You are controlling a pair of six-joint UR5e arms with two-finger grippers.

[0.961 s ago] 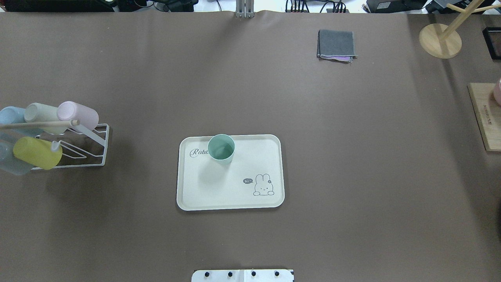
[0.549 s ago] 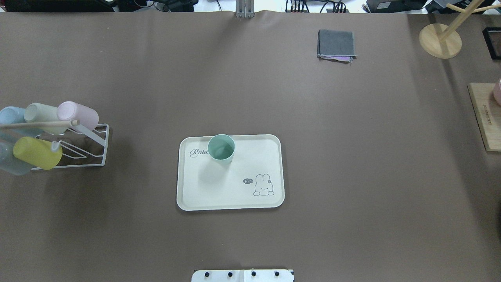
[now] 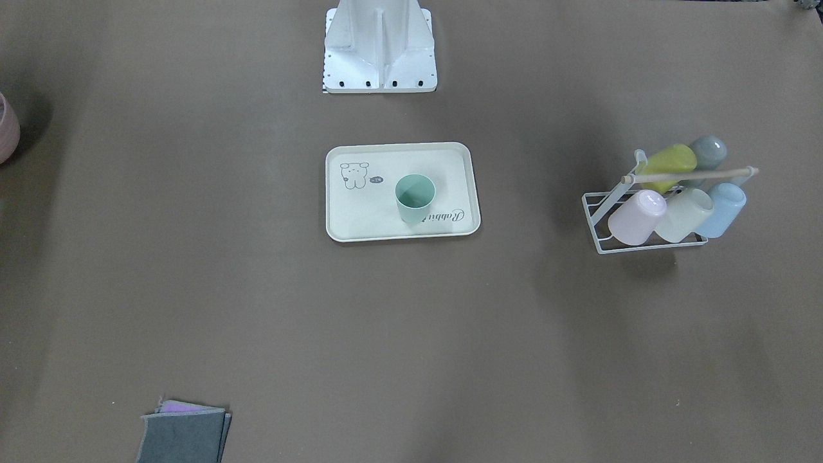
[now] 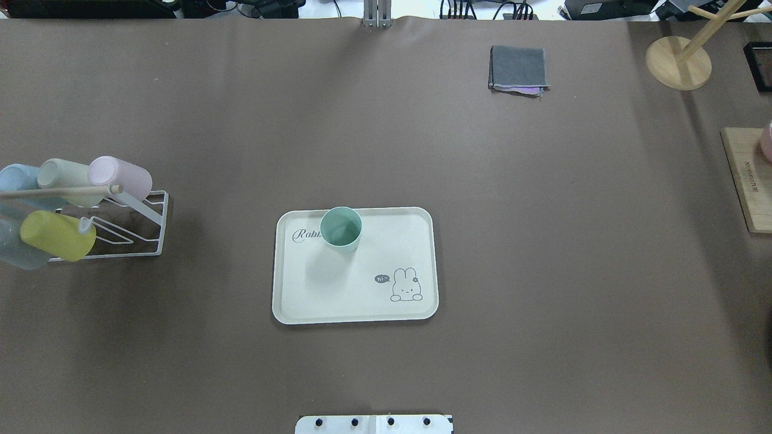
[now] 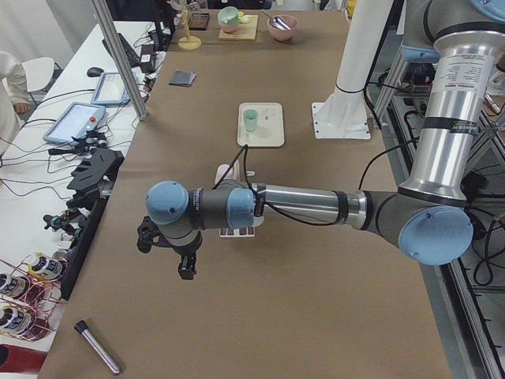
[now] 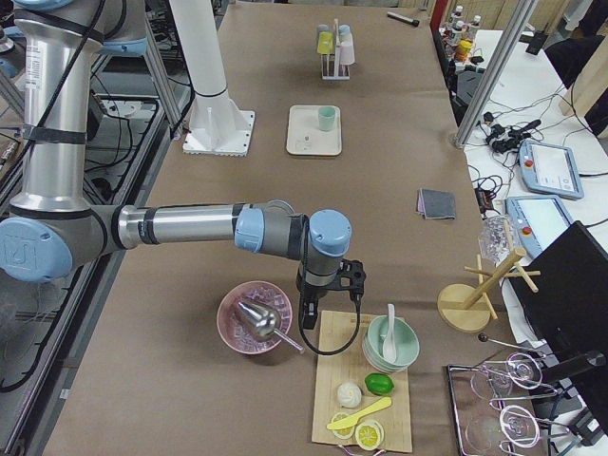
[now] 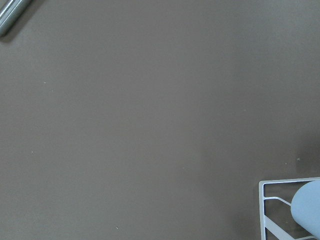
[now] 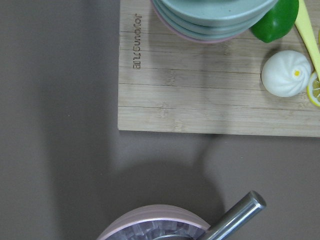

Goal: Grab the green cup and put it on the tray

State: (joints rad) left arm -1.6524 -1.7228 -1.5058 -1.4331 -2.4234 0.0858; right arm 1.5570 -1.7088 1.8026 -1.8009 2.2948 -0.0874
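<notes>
So, the left gripper (image 5: 185, 268) hangs past the cup rack (image 4: 161, 224) at the tabletop's left end, can't tell how open. Green cup (image 4: 341, 228) stands upright on the tray (image 4: 356, 301), by its far edge. Right gripper (image 6: 351, 281) is by the wooden board (image 6: 337, 380), can't tell either.

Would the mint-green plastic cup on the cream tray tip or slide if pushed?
The small mint-green plastic cup stands upright and empty, so it is probably light and easily tipped. Its smooth tapered wall may slip in a grip.
</notes>
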